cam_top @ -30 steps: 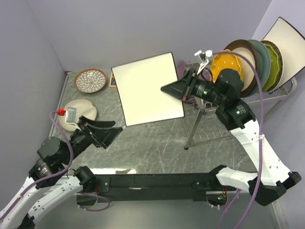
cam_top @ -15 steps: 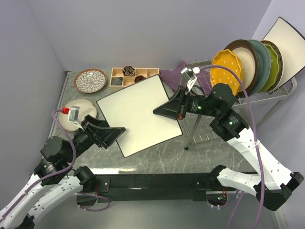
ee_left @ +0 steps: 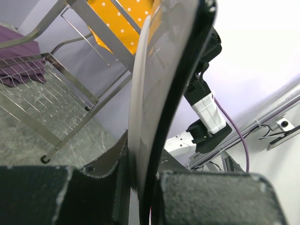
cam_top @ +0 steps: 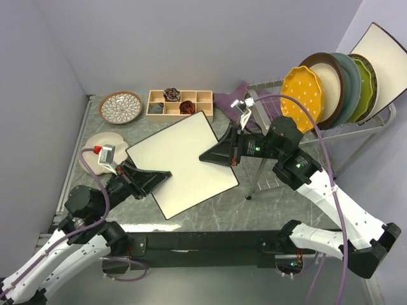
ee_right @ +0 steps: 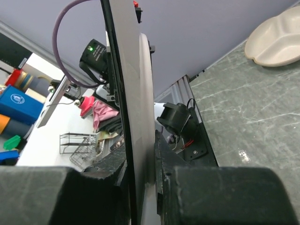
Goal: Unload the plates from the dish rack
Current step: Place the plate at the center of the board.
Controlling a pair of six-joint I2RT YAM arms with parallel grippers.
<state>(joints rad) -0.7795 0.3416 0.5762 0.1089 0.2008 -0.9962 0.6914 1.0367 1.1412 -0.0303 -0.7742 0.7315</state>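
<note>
Left tool [cam_top: 165, 173] and right tool [cam_top: 203, 157] both clamp the white square plate [cam_top: 181, 162] at opposite edges, so the right should release slowly, without jerking it.

The right claw [ee_right: 140, 176] grips a white square plate [ee_right: 133, 93], seen edge-on and rising toward 12 o'clock. A cream divided plate [ee_right: 276, 40] lies on the marbled surface [ee_right: 243, 108] at 2 o'clock.

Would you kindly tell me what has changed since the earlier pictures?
The right hand, gripping throughout, carried the white square plate toward the table's front edge, away from the dish rack. The left hand, open before, closed on its near-left edge. The racked plates stayed put.
</note>
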